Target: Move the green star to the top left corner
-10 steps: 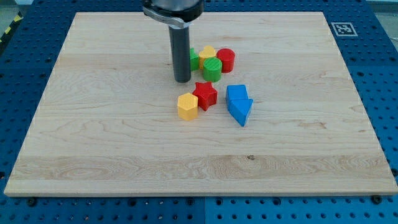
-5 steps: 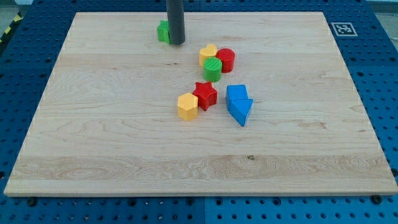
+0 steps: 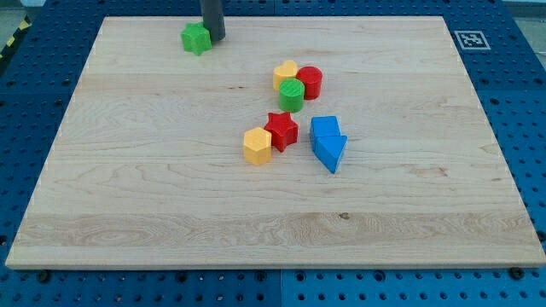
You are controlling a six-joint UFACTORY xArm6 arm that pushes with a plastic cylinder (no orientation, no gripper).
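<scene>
The green star lies near the top edge of the wooden board, left of centre and some way right of the top left corner. My tip stands right against the star's right side. Only the lower part of the dark rod shows at the view's top.
A yellow block, a red cylinder and a green cylinder cluster near the board's middle. Below them lie a red star, a yellow hexagon and two blue blocks. A marker tag sits at the top right.
My tip has moved up and to the left across the board, pushing the green star out of the cluster toward the top left. The other blocks have not moved.
</scene>
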